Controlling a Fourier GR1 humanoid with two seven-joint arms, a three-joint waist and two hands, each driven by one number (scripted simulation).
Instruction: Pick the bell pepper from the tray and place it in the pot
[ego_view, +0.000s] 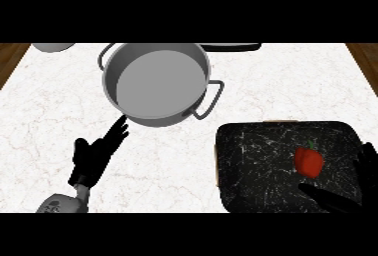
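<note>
While the left hand (94, 157) rests open, right hand (353, 185) fingers spread wide around the bell pepper (309, 161).

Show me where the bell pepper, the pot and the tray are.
bell pepper (309, 162), head view, middle of its red body.
pot (156, 84), head view, its grey inside floor.
tray (255, 165), head view, bare dark floor left of the pepper.

**Metal, marble and a speckled tray**

The pot (155, 82) looks like brushed grey metal, matt inside, with wire-like metal handles. The counter (44, 130) reads as pale, smooth marble with faint veins, and brown wood shows past its far corners. The tray (251, 170) is black, flecked with white, perhaps stone or enamel. The bell pepper (309, 161) has smooth, slightly glossy red skin.
</note>
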